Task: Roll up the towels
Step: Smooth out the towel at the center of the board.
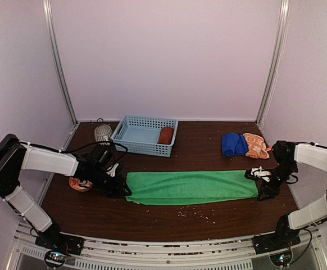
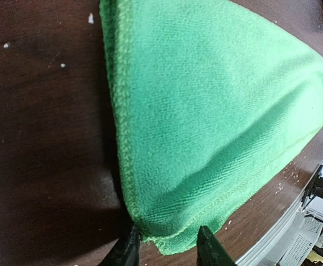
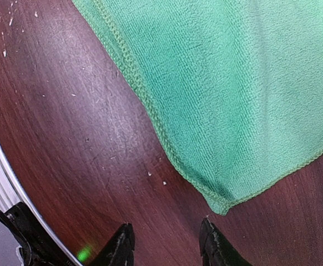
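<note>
Table (image 1: 208,143) — towel (image 2: 217,111) at left end effector (image 2: 167,246)

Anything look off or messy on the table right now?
Pale crumbs lie scattered on the dark wooden table, just in front of the bright green towel, which is laid out as a long folded strip. Both wrist views show more of them beside the towel's corners. Nothing else looks spilled, damaged or askew.

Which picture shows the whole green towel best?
The top view: the green towel lies there whole, end to end. The left wrist view cuts off part of it, the right wrist view shows just one corner.
</note>
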Controlling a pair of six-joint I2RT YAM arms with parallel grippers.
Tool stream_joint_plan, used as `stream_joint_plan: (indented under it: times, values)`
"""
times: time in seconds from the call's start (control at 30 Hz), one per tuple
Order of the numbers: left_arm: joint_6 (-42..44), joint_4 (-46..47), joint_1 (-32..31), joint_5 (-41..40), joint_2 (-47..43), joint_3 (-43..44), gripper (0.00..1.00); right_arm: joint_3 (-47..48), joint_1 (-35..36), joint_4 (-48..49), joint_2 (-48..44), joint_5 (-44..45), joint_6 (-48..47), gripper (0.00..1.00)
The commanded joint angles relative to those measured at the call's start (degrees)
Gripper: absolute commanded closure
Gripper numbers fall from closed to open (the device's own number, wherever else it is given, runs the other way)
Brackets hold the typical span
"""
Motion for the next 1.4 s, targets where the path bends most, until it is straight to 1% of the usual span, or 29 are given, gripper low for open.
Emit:
stream_joint_plan:
  times: [0.0, 0.17, 0.27, 0.47, 0.67, 0.73, 0.93, 1.07, 1.17, 1.23, 1.3, 1.37]
  values:
    - [-0.23, 0.39, 0.21, 0.48, 1.40, 1.52, 0.66, -0.41, 0.49, 0.20, 0.33, -0.11, -1.08, 0.59]
    - [0.69, -4.43, 0.27, -2.59, 0.16, 2.68, 0.65, -0.77, 0.50, -0.70, -0.10, 0.01, -2.50, 0.58]
    - [0.44, -3.55, 0.25, -2.40, -0.13, 2.38, 0.63, -1.25, 0.59, -0.52, -0.68, 0.19, -3.42, 0.56]
    - [-0.59, 1.68, 0.20, 0.66, 2.09, 1.36, 0.74, -0.63, 0.84, -0.20, 0.48, 0.19, -3.16, 0.56]
    - [0.07, 0.90, 0.24, -0.16, 1.15, 2.10, 0.89, -0.71, 0.86, 0.12, 0.51, -0.02, -2.92, 0.56]
    - [0.45, -0.09, 0.21, -0.78, 1.07, 2.62, 0.92, -0.81, 0.85, 0.26, 0.67, -0.22, -2.80, 0.56]
    - [3.21, -5.94, 0.26, -2.81, -0.29, 5.48, 0.95, 0.35, 0.84, -1.06, 1.05, -1.15, -3.09, 0.55]
    - [4.96, -9.41, 0.24, -3.20, -1.40, 8.00, 0.95, 1.15, 0.83, -0.91, 1.62, -0.82, -3.43, 0.53]
    - [5.32, -10.17, 0.18, -3.25, -1.80, 8.72, 0.95, 1.80, 0.84, -1.31, 2.16, -0.65, -5.00, 0.51]
    - [5.48, -10.12, 0.23, -2.81, -1.74, 8.93, 0.96, 2.13, 0.86, 0.19, 2.27, 0.12, -4.07, 0.50]
    - [5.51, -10.07, 0.14, -2.43, -1.74, 9.27, 0.97, 2.40, 0.98, 3.84, 2.43, 1.90, -1.35, 0.51]
    - [5.56, -10.04, 0.11, -2.19, -1.80, 9.76, 0.98, 3.21, 0.96, 4.98, 3.14, 2.32, -1.29, 0.52]
